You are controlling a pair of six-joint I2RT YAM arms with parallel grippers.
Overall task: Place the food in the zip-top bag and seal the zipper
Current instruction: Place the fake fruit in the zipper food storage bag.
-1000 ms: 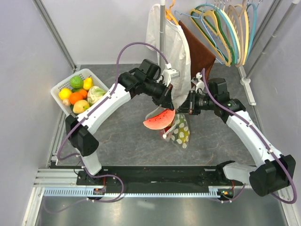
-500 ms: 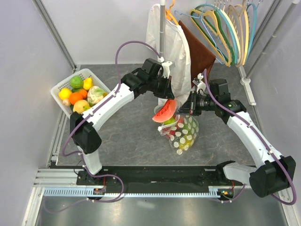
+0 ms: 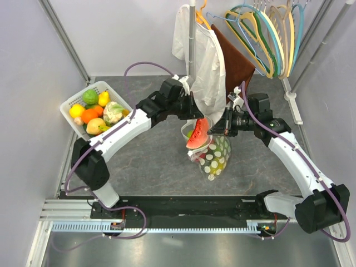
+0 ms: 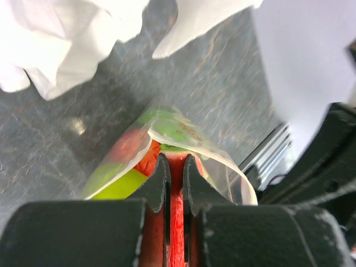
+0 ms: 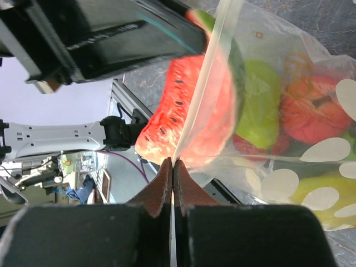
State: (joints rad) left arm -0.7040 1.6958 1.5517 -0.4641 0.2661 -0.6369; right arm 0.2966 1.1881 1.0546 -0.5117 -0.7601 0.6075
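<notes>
The clear zip-top bag [image 3: 214,158] with white dots hangs at the table's middle, its mouth open upward, with red, green and yellow food inside. My left gripper [image 3: 199,123] is shut on a red watermelon slice [image 3: 198,134] and holds it at the bag's mouth, partly inside. The left wrist view shows the slice [image 4: 177,222] between my fingers above the bag's rim [image 4: 222,156]. My right gripper [image 3: 218,128] is shut on the bag's mouth edge [image 5: 192,133] and holds the bag [image 5: 289,128] up. The slider tab is at the left end of the bag's mouth.
A white lattice basket [image 3: 70,105] with several toy fruits stands at the back left. A white garment [image 3: 203,61] and a brown cloth hang on a rack behind the bag, with coloured hangers [image 3: 267,33] at the back right.
My left gripper has turned and tipped the watermelon slice from flat to upright, lowering it into the bag's mouth. The right gripper has kept holding the bag's edge.
</notes>
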